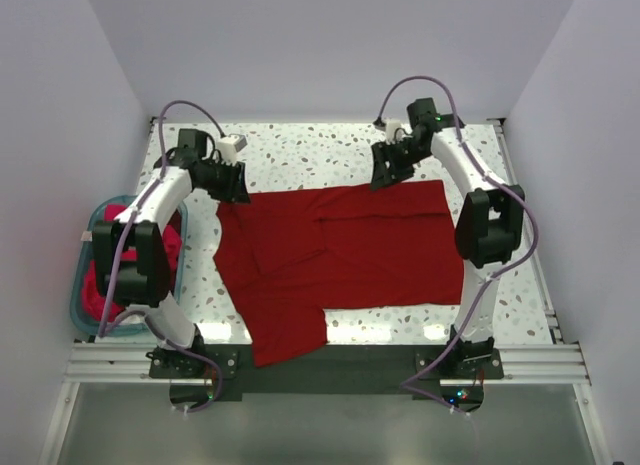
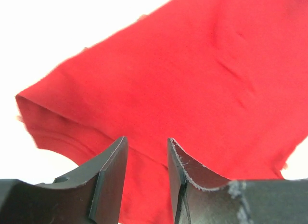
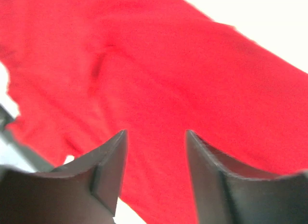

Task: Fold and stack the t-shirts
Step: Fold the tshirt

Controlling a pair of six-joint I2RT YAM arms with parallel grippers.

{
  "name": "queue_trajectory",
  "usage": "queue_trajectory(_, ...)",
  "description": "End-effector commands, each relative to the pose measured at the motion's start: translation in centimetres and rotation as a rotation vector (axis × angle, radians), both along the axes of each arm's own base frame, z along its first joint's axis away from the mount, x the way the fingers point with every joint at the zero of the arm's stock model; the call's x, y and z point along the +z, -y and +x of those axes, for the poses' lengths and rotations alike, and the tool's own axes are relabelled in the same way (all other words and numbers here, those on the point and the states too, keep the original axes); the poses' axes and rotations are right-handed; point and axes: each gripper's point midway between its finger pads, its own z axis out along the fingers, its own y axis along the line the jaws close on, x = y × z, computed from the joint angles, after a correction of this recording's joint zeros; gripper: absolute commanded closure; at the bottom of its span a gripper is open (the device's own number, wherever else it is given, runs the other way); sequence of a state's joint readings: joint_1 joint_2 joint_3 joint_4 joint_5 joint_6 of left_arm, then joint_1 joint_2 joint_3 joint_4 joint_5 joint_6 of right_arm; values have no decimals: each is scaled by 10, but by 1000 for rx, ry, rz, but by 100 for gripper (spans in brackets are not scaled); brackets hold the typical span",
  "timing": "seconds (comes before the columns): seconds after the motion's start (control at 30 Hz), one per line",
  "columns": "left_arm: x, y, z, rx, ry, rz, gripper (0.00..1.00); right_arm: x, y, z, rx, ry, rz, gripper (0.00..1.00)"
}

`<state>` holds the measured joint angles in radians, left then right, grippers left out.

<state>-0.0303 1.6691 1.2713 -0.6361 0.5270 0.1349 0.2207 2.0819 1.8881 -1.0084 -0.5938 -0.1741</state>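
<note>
At the crimson t-shirt's (image 1: 350, 250) far edge, left claw (image 2: 147, 143) and right claw (image 3: 156, 135) gape empty

one crimson t-shirt (image 1: 370, 245), one basket (image 1: 74, 295)

Pale lilac walls (image 1: 330, 45), speckled tabletop (image 1: 300, 160)

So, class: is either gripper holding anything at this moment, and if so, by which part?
Nothing is held: left gripper and right gripper hang open over the crimson t-shirt.
</note>
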Motion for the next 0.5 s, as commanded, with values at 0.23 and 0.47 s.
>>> queue_trajectory(0.23, -51, -34, 55, 138, -40, 190, 60, -46, 129, 56, -140, 127, -394, 60)
queue_trajectory(0.47, -90, -53, 66, 171, -96, 312, 64, -93, 173, 77, -160, 151, -587, 63)
